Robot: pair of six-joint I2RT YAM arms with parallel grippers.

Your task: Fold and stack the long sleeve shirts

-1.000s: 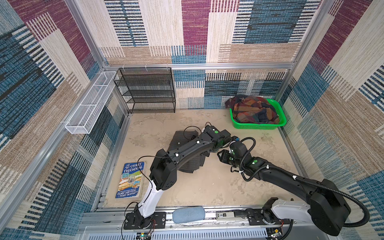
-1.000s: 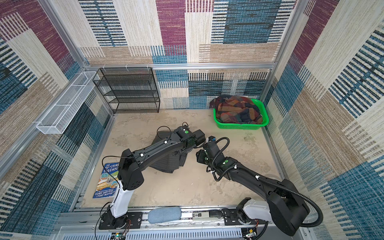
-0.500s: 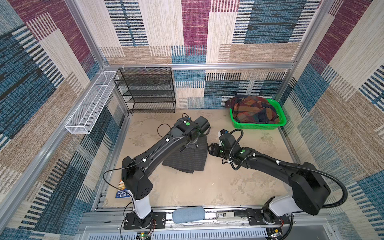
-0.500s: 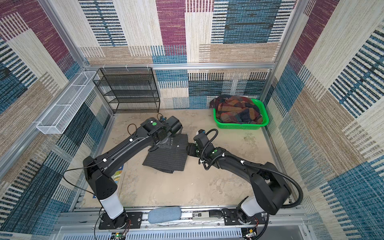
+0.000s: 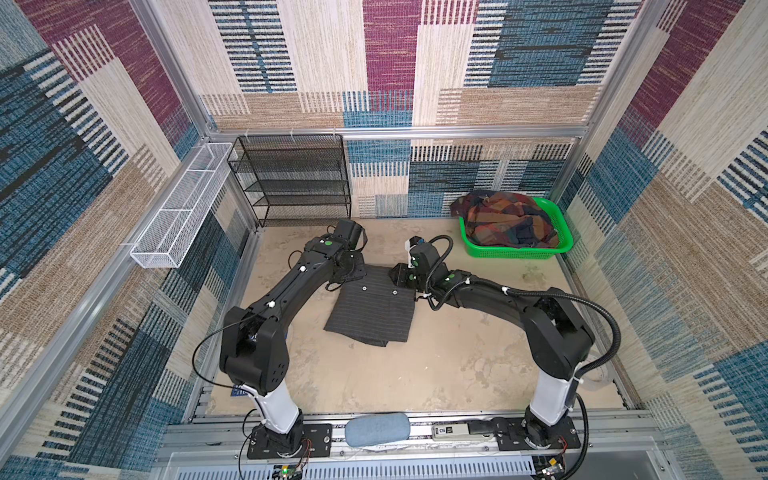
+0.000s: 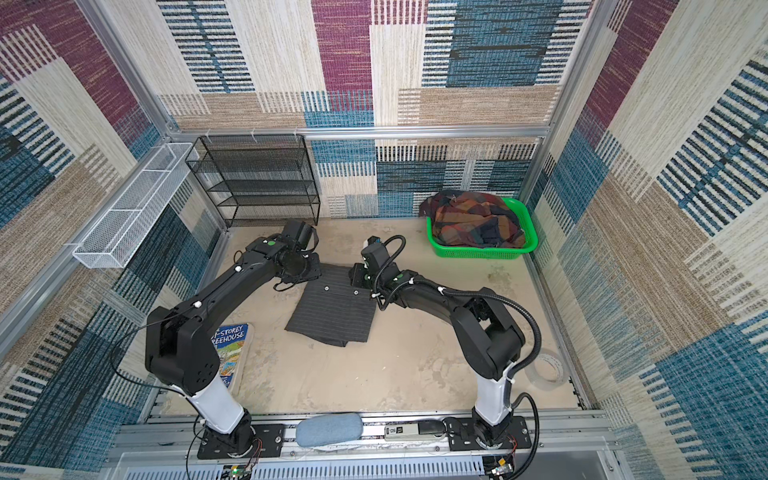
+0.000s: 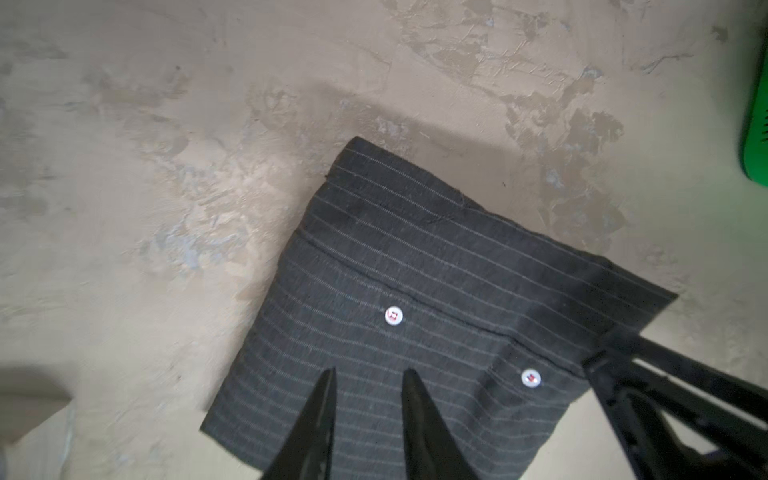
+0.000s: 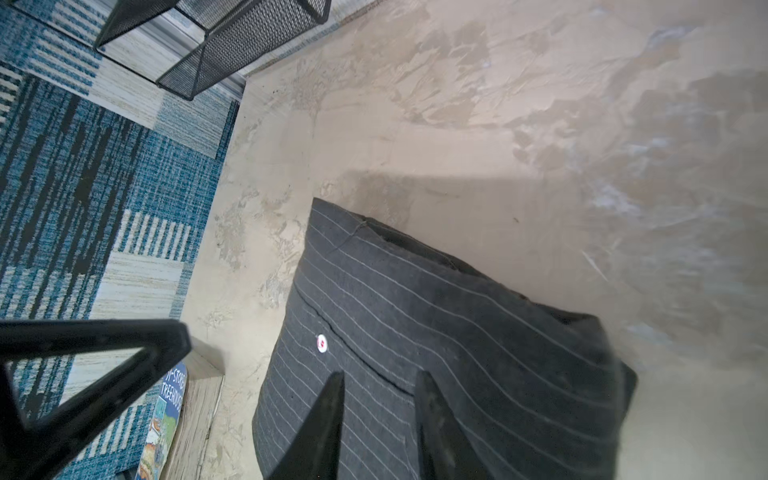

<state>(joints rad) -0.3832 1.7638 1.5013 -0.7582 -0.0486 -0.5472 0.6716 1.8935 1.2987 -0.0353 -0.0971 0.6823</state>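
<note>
The dark pinstriped shirt (image 5: 374, 307) (image 6: 334, 309) lies folded into a flat rectangle in the middle of the table, two white buttons facing up. My left gripper (image 5: 353, 272) (image 7: 370, 372) hovers at its far left corner. Its jaws stand a little apart with only cloth showing below the gap. My right gripper (image 5: 399, 276) (image 8: 380, 374) is at the far right corner, also slightly open and holding nothing. The plaid shirt (image 5: 505, 224) (image 6: 473, 222) is bunched up in the green basket (image 5: 515, 251) at the back right.
A black mesh shelf (image 5: 291, 178) stands against the back wall and a white wire basket (image 5: 178, 208) hangs on the left wall. A book (image 6: 230, 349) lies at the front left, a tape roll (image 6: 546, 370) at the front right, a grey-blue pad (image 5: 376, 428) on the front rail.
The left arm has swung left off the pinstriped shirt, which now shows flat and folded. Both grippers have drawn back to its far edge.
</note>
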